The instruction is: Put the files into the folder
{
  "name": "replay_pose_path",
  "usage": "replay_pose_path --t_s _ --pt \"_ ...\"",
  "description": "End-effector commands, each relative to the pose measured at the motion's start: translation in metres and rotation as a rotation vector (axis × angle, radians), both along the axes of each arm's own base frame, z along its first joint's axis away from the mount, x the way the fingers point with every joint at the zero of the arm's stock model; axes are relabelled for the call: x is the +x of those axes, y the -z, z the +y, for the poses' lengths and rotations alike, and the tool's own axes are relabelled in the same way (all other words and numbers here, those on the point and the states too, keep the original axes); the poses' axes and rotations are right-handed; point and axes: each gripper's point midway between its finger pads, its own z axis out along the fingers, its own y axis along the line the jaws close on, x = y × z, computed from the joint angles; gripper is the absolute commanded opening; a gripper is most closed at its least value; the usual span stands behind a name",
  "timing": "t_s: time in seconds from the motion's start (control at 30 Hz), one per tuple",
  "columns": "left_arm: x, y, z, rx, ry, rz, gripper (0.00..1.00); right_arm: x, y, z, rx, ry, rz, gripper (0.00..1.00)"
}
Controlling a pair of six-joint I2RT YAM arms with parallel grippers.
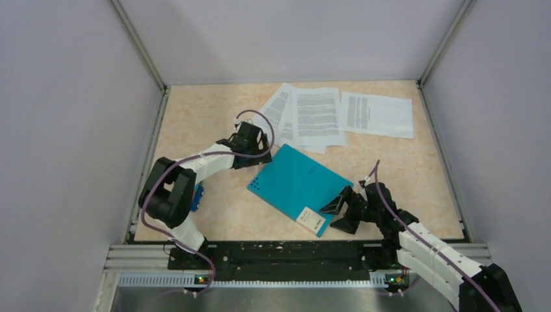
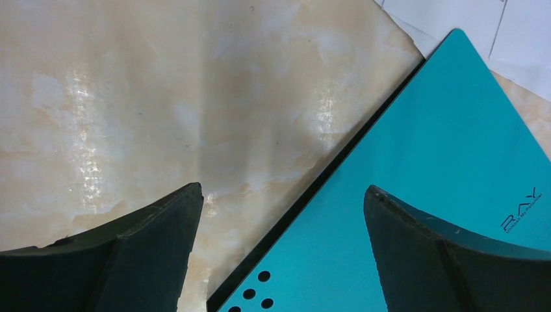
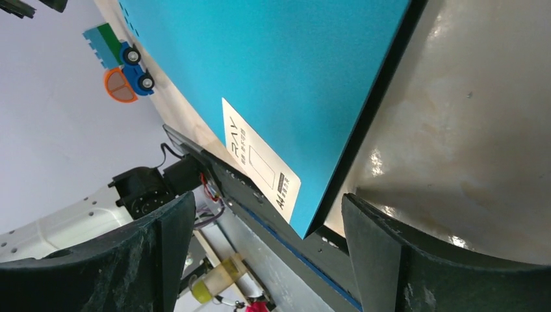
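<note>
Reaches low with right gripper (image 1: 338, 211), jaws wide astride teal folder's (image 1: 292, 181) labelled near corner, gripping nothing. Stretches left gripper (image 1: 258, 155) over its far-left edge, wide open, empty. Beyond, printed files (image 1: 318, 117) fanned flat. From right wrist and top external, toy truck's (image 3: 123, 65) wheels.

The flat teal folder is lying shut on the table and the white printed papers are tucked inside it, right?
Not quite. The flat teal folder is lying shut on the beige table, but the white printed papers are not inside it: they lie spread out on the table beyond it. The top external view shows this.
</note>
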Motion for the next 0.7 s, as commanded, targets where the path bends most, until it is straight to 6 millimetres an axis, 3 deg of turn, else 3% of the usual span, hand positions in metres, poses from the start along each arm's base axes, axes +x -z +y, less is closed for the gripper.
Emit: replay_pose_path --t_s 0.0,0.57,0.67 --pt "0.013 -0.006 -0.009 -0.035 0.0 -0.012 0.98 0.009 -0.014 0.009 0.082 0.01 -0.059 0.81" --pt "0.005 0.008 -0.014 -0.056 0.03 0.032 0.97 0.025 -0.009 0.005 0.106 0.091 -0.15 0.78" --pt "0.005 0.009 -0.014 -0.063 0.034 0.036 0.97 0.023 0.0 0.003 0.112 0.11 -0.145 0.76"
